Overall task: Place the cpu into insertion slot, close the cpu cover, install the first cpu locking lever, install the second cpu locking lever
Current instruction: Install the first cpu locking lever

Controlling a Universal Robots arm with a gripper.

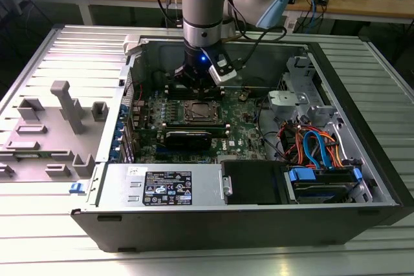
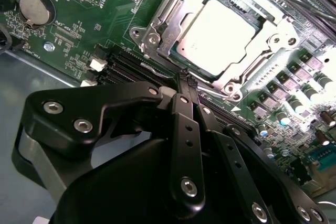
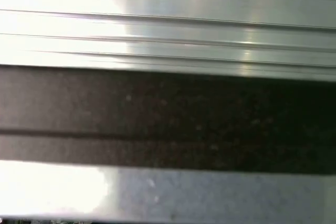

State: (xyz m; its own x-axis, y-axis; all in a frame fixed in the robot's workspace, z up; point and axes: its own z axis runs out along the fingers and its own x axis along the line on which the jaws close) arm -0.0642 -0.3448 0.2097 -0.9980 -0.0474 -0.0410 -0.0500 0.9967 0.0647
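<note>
Dull silver square cpu (image 2: pixel 223 30) sits framed by the shiny metal cpu cover (image 2: pixel 165 22); gripper (image 2: pixel 185 77) jaws pinched closed just beside.

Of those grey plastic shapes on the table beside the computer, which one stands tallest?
The T-topped post, seen in the exterior view. It is a slim upright stem with a crossbar on top, and it rises well above the low blocks and flat brackets around it.

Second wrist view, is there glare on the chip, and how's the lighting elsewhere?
Second wrist view: yes, the square silver-grey metal cpu is washed nearly white by glare, the black pincer dark in front. First wrist view: the ribbed pale metal panel glares beside a dark band. Exterior view: the open black computer case is dim inside.
</note>
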